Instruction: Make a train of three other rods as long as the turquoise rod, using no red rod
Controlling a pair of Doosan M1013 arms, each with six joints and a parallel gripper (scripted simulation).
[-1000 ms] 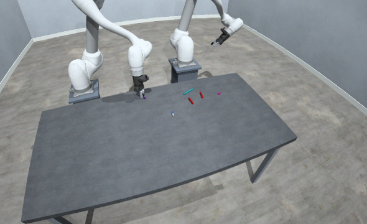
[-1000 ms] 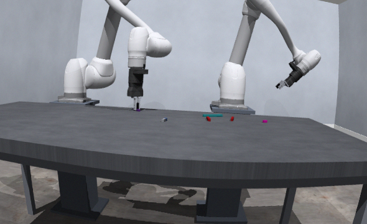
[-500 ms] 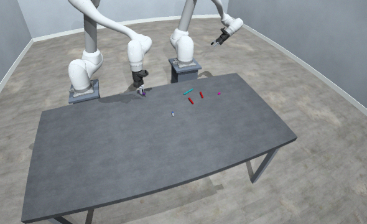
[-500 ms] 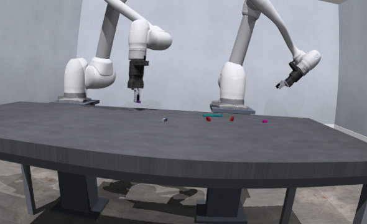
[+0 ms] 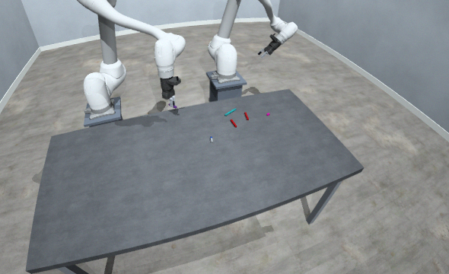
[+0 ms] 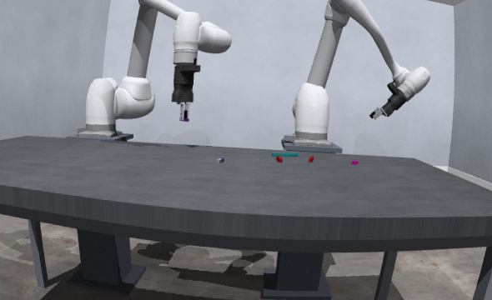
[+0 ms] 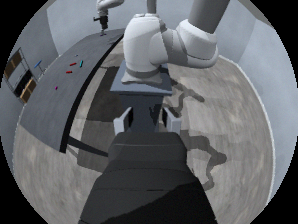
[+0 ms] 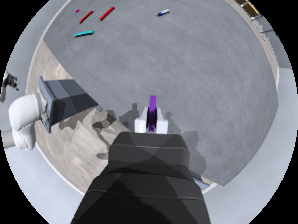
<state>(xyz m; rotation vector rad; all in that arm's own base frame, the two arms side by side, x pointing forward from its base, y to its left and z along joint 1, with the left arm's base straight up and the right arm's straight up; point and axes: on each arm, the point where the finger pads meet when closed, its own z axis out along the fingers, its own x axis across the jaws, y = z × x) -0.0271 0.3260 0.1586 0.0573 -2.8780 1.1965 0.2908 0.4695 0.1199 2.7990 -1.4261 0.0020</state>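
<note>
The turquoise rod lies flat near the table's back edge. A small blue rod and a grey rod lie in line, end to end, apparently touching. A magenta rod lies apart, beyond the red rods. My right gripper is shut on the purple rod and holds it above the table's back edge. My left gripper is open and empty, off the table.
Two red rods lie between the blue-grey pair and the magenta rod, near the turquoise rod. The arm bases stand behind the table.
</note>
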